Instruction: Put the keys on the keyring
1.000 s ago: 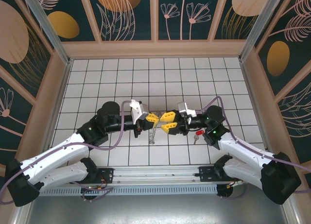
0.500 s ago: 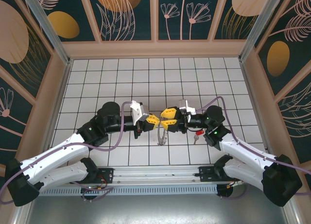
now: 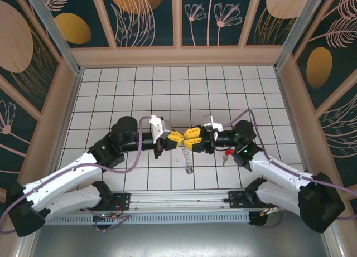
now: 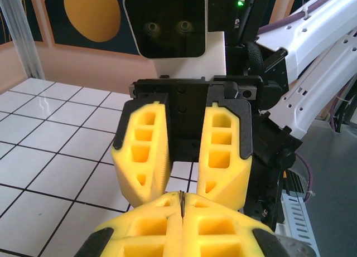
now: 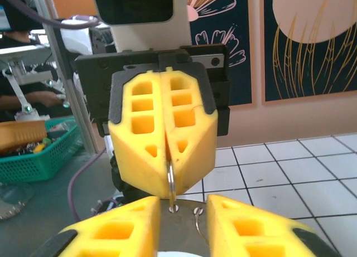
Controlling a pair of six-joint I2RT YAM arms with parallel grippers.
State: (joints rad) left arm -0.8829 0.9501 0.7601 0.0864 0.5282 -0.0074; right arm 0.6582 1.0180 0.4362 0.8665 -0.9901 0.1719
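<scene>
The keyring (image 3: pixel 187 159), a coiled wire loop, hangs down over the tiles from my left gripper (image 3: pixel 179 139), which is shut on its top edge. In the left wrist view the ring's thin dark edge (image 4: pixel 182 200) is pinched between the closed yellow pads. My right gripper (image 3: pixel 189 140) faces it tip to tip, fingers (image 4: pixel 226 151) apart with nothing gripped. In the right wrist view the ring (image 5: pixel 171 182) pokes out below the left gripper (image 5: pixel 167 170), just ahead of my right gripper (image 5: pixel 182 205). The red-headed key (image 3: pixel 228 153) lies on the floor beside the right wrist.
The tiled floor (image 3: pixel 167 90) is walled on three sides by beige borders and patterned panels. A metal rail (image 3: pixel 178 200) carries both arm bases along the near edge. A green basket (image 5: pixel 33 156) stands outside the cell.
My right gripper has closed in on the left one and narrowed its fingers. The hanging keyring has swung from below the left gripper toward the right.
</scene>
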